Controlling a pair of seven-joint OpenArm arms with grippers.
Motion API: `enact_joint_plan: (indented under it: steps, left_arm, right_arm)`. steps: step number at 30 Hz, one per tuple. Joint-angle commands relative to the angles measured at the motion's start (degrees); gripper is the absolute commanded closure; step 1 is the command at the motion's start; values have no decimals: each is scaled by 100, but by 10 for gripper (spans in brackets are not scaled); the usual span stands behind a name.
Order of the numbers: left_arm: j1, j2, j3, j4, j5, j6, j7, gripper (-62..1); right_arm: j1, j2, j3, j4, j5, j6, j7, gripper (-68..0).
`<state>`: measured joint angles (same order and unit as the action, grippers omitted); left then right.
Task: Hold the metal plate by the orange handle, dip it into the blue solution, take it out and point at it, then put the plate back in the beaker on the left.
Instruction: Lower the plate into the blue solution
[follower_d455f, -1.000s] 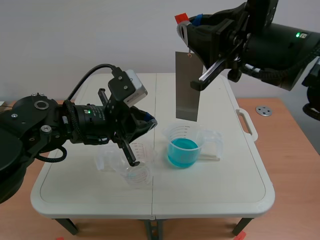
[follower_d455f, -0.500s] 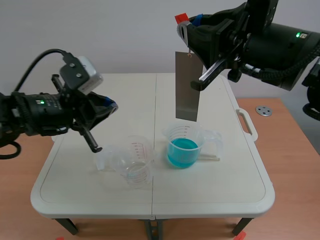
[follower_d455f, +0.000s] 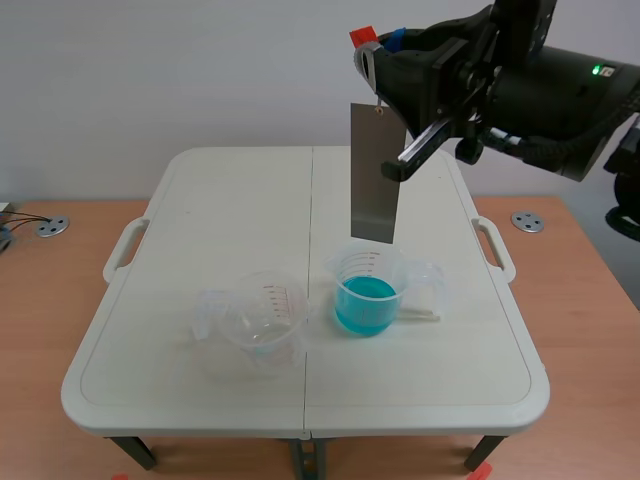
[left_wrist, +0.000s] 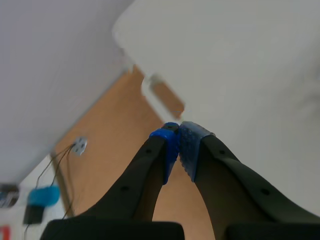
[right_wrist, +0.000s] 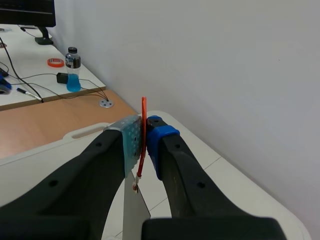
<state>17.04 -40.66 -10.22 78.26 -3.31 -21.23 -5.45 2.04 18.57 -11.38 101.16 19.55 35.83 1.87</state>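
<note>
- Right jaws pinch the thin orange handle (right_wrist: 144, 110); the flat grey metal plate (follower_d455f: 374, 172) hangs above the clear beaker of blue solution (follower_d455f: 366, 290).
- Left jaws closed, empty.
- Plate likely light, stiff, swing-prone; the handle is the hold.

A lab: plastic beaker (follower_d455f: 262, 322), blue solution (follower_d455f: 366, 305), white folding table (follower_d455f: 200, 200).
</note>
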Motion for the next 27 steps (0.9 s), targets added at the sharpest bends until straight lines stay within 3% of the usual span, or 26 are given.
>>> enact_joint_plan:
  steps: [1, 5, 15, 27]
  left_arm:
    - [247, 26, -162, 46, -50, 149, -74, -15]
    - [992, 31, -496, 46, -31, 422, -55, -15]
    - [2334, 234, -544, 44, -33, 463, -50, -15]
    - [2774, 1163, -511, 4, -35, 348, 297, -15]
  right_arm:
    - [116, 13, 37, 33, 66, -20, 103, -11]
    - [116, 13, 37, 33, 66, -20, 103, -11]
    - [116, -101, 37, -293, 55, -20, 245, -11]
    - [192, -203, -151, -817, 15, -20, 459, -11]
